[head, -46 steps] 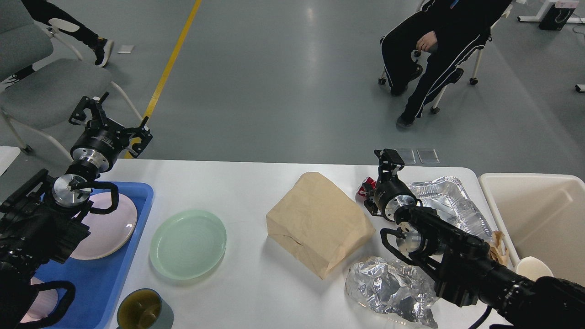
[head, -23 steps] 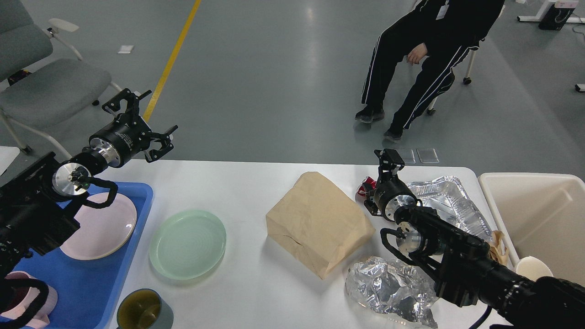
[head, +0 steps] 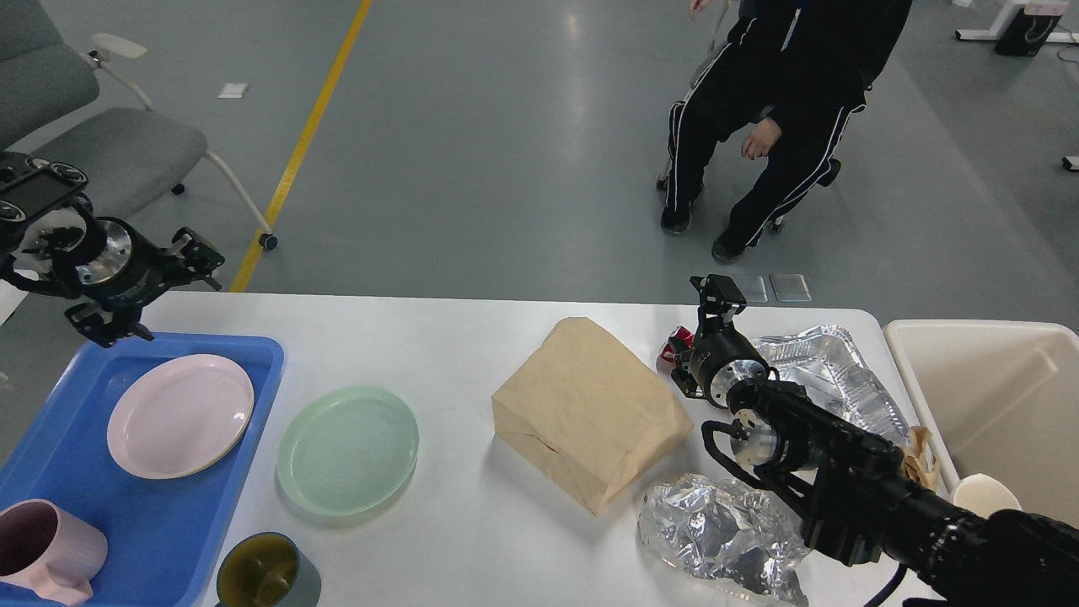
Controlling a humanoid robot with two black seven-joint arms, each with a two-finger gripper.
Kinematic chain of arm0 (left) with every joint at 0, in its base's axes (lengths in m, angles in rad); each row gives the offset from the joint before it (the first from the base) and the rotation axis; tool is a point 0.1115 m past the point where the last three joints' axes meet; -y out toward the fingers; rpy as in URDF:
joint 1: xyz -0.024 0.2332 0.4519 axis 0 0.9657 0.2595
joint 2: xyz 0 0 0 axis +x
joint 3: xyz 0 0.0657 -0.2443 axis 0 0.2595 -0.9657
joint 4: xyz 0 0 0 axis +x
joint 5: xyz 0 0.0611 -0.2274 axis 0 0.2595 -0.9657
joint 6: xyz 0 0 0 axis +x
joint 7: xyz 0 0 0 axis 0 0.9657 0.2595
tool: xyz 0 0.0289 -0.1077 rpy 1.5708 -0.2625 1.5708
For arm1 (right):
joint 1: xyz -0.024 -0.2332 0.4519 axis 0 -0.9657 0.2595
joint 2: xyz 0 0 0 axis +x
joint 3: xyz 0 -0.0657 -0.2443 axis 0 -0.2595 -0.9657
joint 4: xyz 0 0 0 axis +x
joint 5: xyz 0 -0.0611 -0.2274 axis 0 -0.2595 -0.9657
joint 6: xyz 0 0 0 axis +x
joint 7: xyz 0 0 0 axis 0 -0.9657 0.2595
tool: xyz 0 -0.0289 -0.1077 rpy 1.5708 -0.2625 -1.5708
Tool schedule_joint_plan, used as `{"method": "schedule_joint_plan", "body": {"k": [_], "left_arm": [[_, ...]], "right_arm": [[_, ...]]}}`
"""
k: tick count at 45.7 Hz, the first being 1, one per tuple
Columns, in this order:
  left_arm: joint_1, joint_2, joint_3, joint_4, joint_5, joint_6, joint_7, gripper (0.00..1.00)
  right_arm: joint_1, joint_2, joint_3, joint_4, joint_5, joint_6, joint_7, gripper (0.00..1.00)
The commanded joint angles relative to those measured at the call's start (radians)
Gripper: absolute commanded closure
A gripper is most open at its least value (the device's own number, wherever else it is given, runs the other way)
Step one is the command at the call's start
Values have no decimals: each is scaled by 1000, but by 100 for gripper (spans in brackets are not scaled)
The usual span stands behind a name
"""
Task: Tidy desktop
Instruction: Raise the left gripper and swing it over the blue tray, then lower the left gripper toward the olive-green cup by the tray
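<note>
Swung back to nine o'clock, my left gripper (head: 147,291) hangs spread wide over the blue tray's (head: 253,379) far corner. At three o'clock my right gripper (head: 716,295) is wide open. Between them, the desktop (head: 455,337) holds a brown paper bag (head: 586,409) at centre.

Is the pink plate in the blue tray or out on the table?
In. The pink plate lies flat inside the blue tray, its whole rim within the tray's walls.
</note>
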Motion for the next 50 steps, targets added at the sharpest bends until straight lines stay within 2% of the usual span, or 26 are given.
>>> {"method": "schedule_joint_plan", "body": {"k": [1,8,18,25,38,43,50], "left_arm": [[-87,-41,156,-82,3,-197,4,4],[-245,-81,402,-183,3,-201,-7,4],[-375,-225,581,-362,3,-201,-7,4],[-415,-291,589,-465,7,-201,-8,4],[-454,-320,532,-651,5,-201,-10,4],[-419,-322,528,-674,7,-201,-10,4],[-302,-328,526,-677,7,-201,-12,4]], "right_arm": [[0,0,1,0,0,0,0,0],[0,0,1,0,0,0,0,0],[0,0,-1,0,0,0,0,0],[0,0,-1,0,0,0,0,0],[0,0,-1,0,0,0,0,0],[0,0,-1,0,0,0,0,0],[0,0,-1,0,0,0,0,0]]}}
